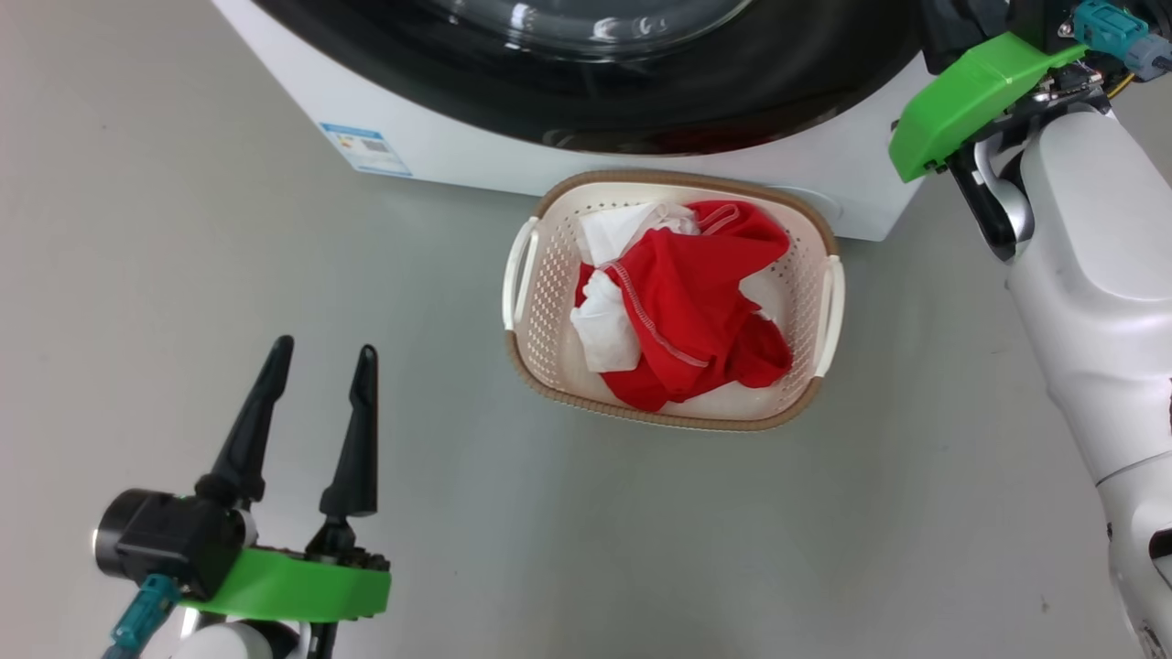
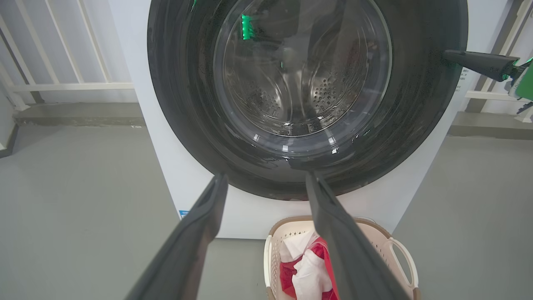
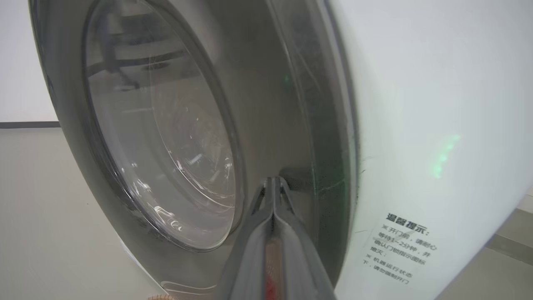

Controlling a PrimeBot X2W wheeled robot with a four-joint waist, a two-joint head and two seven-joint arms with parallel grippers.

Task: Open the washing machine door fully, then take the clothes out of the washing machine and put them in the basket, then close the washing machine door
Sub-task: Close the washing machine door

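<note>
I see soft, even light on all three feeds; the grey floor [image 1: 183, 275] carries only faint shadows. Bright glare spots dot the washing machine door [image 2: 291, 141] glass. Close to the lens, the right gripper [image 3: 273, 183] looks blurred; a green glow smears the washing machine [image 3: 445, 154], whose edges bow.

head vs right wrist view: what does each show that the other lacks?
Head view: red-and-white fabric clothes lying in the cream perforated plastic basket, and the open left hand. Right wrist view: the shut right hand and a white sticker with black print. Both: the round black-rimmed glass door on the big white washing machine.
</note>
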